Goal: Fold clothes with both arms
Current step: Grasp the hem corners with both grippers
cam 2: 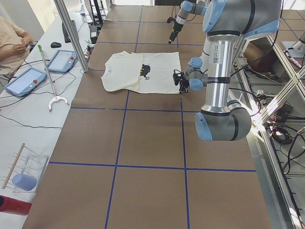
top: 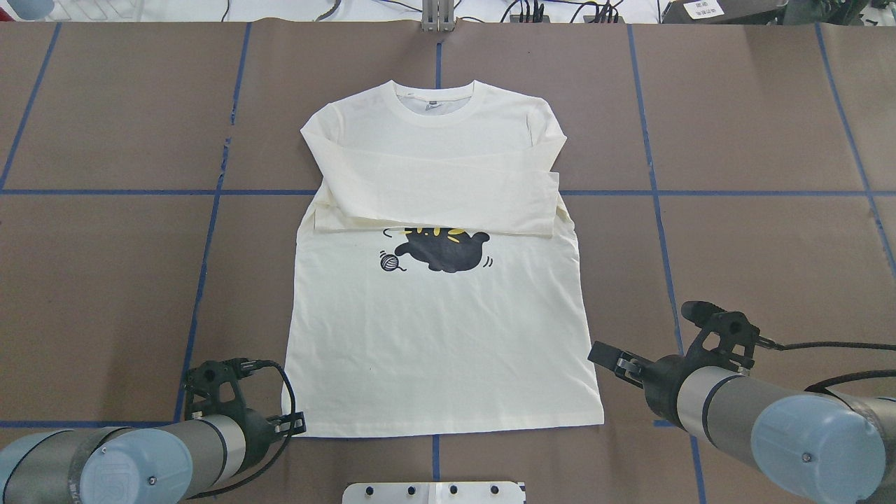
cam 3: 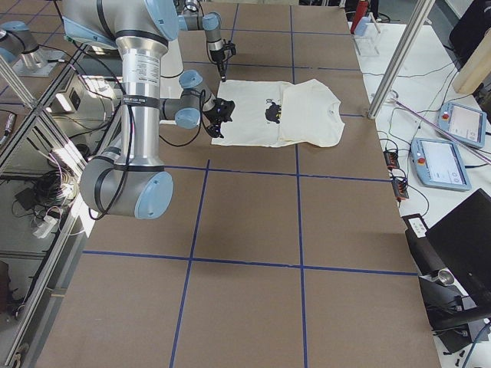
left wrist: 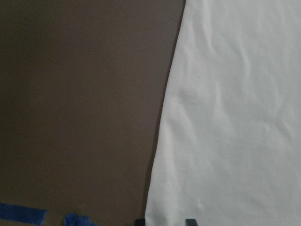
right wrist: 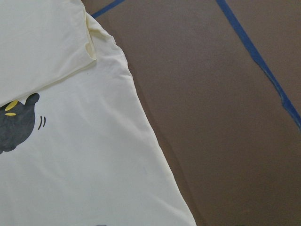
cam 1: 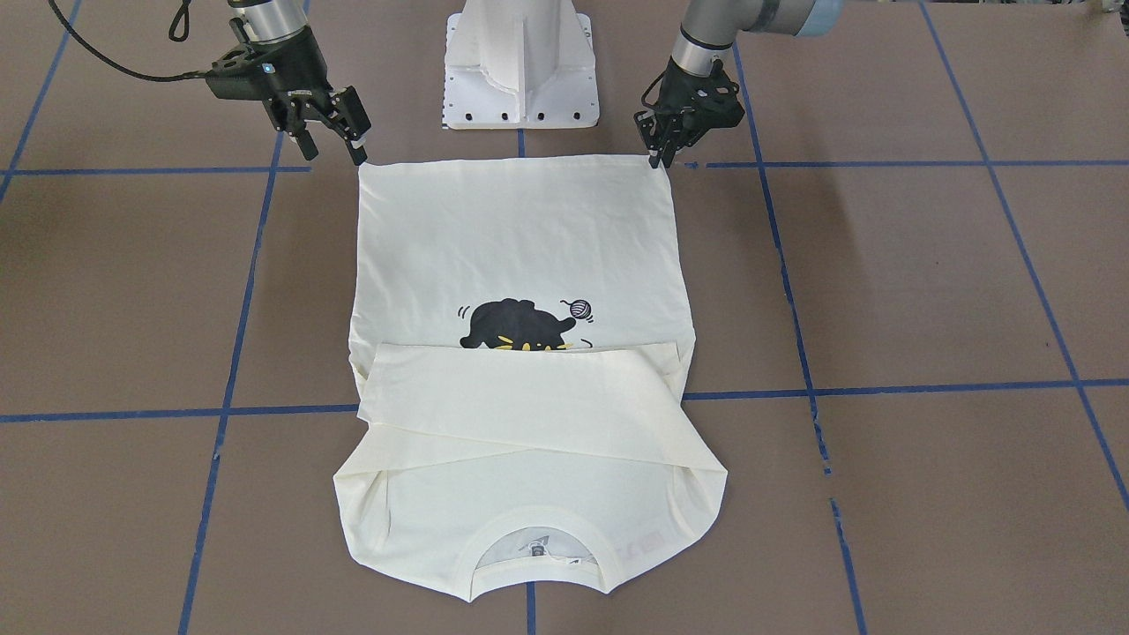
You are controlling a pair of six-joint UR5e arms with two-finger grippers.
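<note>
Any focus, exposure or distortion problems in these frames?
Left wrist view: soft and dim, the shirt looks grey. Right wrist view: sharper, cat print clear. Overhead view: even light, no glare. Exterior left view: wide-angle stretch on the near left arm.

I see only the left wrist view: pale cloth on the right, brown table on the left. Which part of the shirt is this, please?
Observer: It is a hem corner on the robot's side. The left gripper is at that corner of the T-shirt.
Operator: Where is the other one?
Observer: The right gripper hangs near the opposite hem corner, with its jaws apart.
Operator: Are the sleeves folded in?
Observer: Yes. Both sleeves lie across the chest and cover the top of the cat print.
</note>
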